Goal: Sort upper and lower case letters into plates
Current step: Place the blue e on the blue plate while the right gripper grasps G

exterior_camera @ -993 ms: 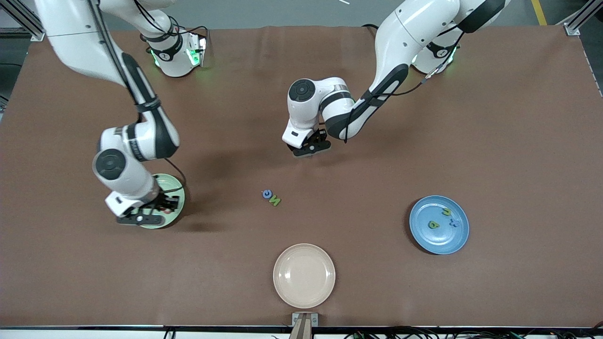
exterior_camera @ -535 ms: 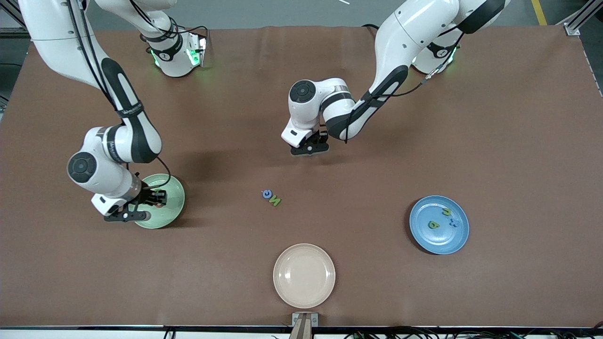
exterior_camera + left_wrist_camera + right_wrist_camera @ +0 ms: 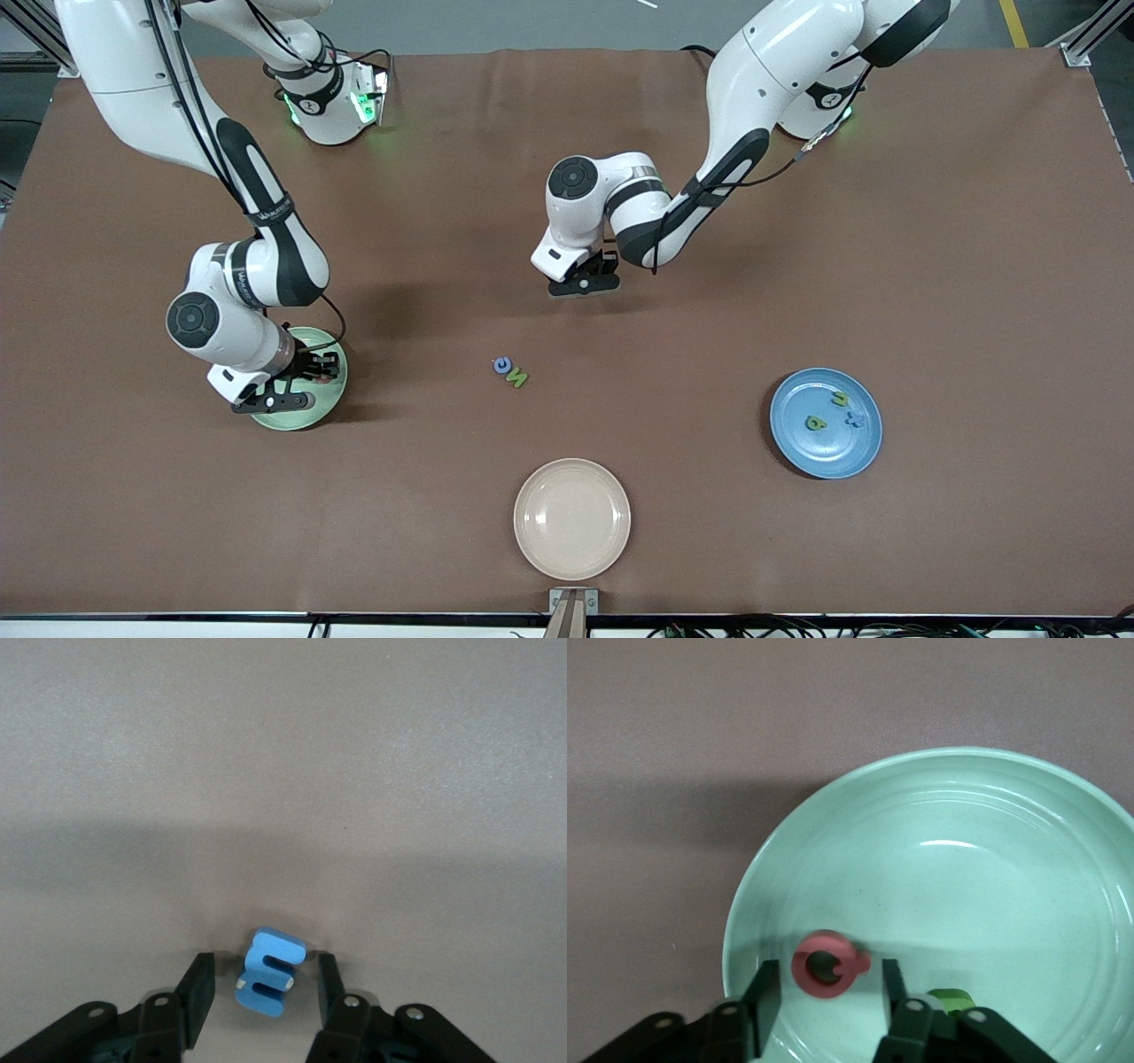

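Note:
My left gripper (image 3: 264, 967) is down at the brown table's middle (image 3: 595, 268), open around a blue letter E (image 3: 270, 976), with a gap on each side. The front view hides that E. My right gripper (image 3: 828, 973) is open over the mint green plate (image 3: 992, 877), also seen at the right arm's end (image 3: 330, 400). A pink round letter (image 3: 804, 974) lies in the plate between the fingers, touching neither. A green letter (image 3: 950, 999) in the plate is partly hidden. The blue plate (image 3: 797, 443) holds three letters.
A blue round letter (image 3: 502, 364) and a green N (image 3: 517, 378) lie together on the table, nearer the front camera than my left gripper. A cream plate (image 3: 572, 518) with nothing in it sits at the front edge.
My right gripper has opened and the pink letter now lies loose in the green plate; that arm swung outward and came back. My left gripper barely moved.

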